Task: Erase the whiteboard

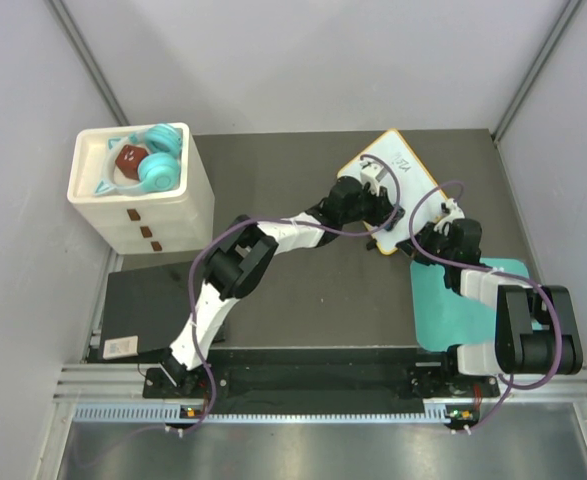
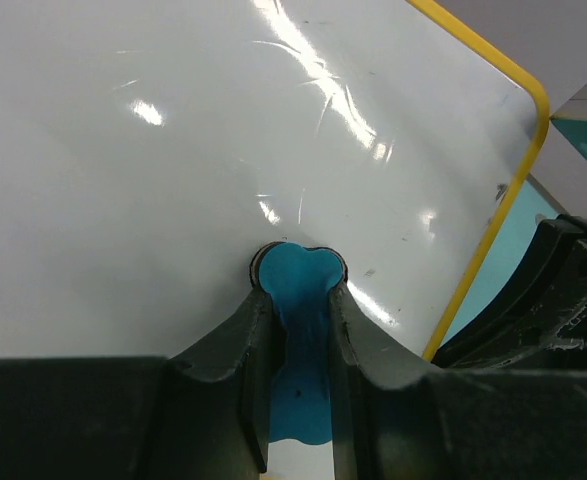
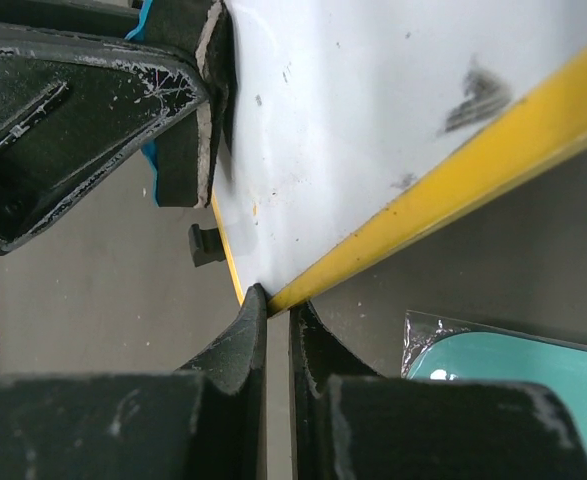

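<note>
We see the whiteboard (image 1: 388, 155) just right of the bench's centre, turned at an angle, with its near corner just beside the teal mat (image 1: 473, 310). The left gripper (image 2: 298, 300) is closed on a blue pad (image 2: 301, 385), whose rounded tip presses against the white surface. The right gripper (image 3: 273, 300) pinches the board's yellow frame (image 3: 453, 170) at its edge, with both fingers tight against it. A dark smudge (image 3: 473, 95) marks the board near that frame, and faint scribbles (image 1: 405, 165) show near the far edge. A small black clip (image 3: 205, 245) juts from the board's edge. On the left stands a white drawer unit (image 1: 163, 215) with teal items on top.
</note>
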